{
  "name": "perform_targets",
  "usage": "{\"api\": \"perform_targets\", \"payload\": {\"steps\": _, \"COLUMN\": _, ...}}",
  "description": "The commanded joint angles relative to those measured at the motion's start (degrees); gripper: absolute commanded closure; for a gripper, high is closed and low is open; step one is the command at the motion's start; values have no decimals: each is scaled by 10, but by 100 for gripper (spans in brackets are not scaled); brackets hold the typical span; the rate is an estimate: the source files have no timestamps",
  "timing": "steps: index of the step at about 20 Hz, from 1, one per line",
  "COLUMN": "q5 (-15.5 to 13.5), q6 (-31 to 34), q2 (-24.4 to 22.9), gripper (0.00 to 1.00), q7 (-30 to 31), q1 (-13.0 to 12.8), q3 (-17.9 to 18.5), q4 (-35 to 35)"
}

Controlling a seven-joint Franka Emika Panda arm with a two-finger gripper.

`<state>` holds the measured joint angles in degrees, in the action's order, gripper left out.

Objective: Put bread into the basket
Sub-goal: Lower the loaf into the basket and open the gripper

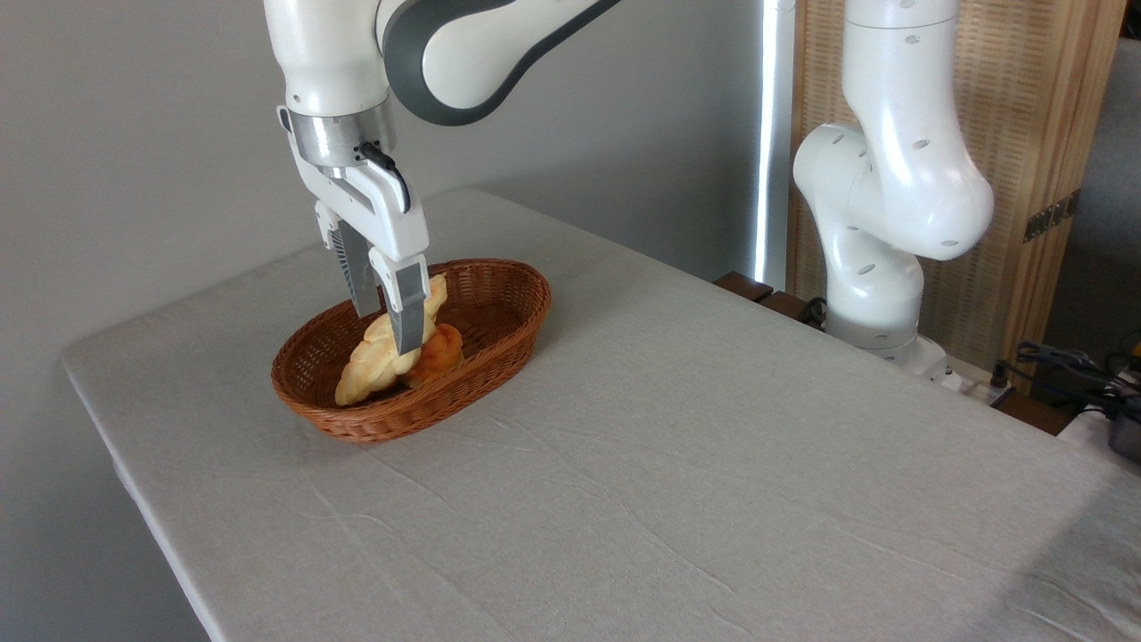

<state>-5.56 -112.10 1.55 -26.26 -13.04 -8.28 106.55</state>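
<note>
Gripper (386, 321) fingers astride braided loaf (379, 361) inside wicker basket (508, 325); grip unclear. Open wide, lift straight, avoid orange bun (439, 354).

Woven wicker basket (499, 334), rough-ish weave. Matt wrinkly cloth on table (713, 464). Glossy white plastic arm (900, 178), wooden slat screen (1025, 134) at 2 o'clock.

One basket (499, 294), one bread (370, 370), one bun (439, 349).
</note>
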Motion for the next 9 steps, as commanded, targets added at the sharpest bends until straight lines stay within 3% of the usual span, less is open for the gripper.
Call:
{"api": "perform_targets", "payload": {"steps": 1, "q5": -11, "q6": 75, "q2": 5, "gripper": 0, "q7": -16, "q1": -1, "q3": 48, "q4": -67}}
{"api": "perform_targets", "payload": {"steps": 9, "q5": -1, "q6": 109, "q2": -27, "gripper": 0, "q7": -150, "q1": -1, "q3": 133, "q4": -66}}
